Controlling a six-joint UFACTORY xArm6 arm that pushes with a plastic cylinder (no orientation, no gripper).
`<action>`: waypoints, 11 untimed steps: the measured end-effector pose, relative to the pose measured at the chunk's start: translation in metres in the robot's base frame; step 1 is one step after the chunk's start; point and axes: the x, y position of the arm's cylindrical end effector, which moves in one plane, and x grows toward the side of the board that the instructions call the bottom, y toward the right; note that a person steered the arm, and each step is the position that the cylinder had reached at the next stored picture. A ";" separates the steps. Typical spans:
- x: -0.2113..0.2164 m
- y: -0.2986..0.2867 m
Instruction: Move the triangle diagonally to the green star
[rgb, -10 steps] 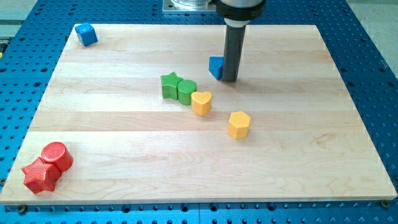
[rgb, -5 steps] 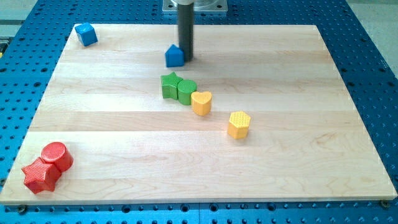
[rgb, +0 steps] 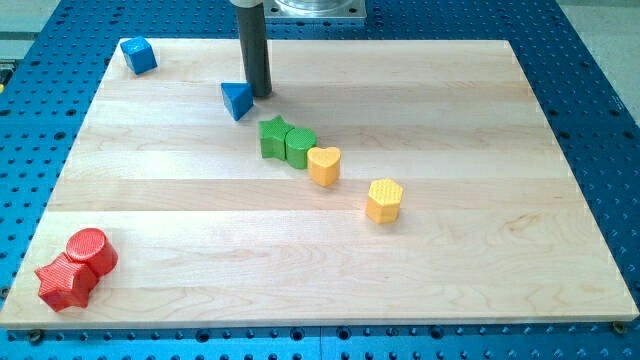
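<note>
The blue triangle (rgb: 236, 100) lies on the wooden board, up and to the left of the green star (rgb: 272, 136). My tip (rgb: 259, 95) stands right against the triangle's right side, at the view's upper middle. The green star touches a green cylinder (rgb: 299, 147) on its right. A small gap separates the triangle from the star.
A yellow heart (rgb: 323, 164) sits next to the green cylinder, and a yellow hexagon (rgb: 384, 200) lies further right and down. A blue cube (rgb: 139, 55) is at the top left corner. A red cylinder (rgb: 90, 250) and red star (rgb: 62, 283) sit at the bottom left.
My tip has moved steadily to the view's left, pushing the blue triangle from above the yellow heart to up and left of the green star.
</note>
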 end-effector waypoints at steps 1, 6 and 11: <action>0.003 -0.012; 0.038 -0.064; 0.053 -0.094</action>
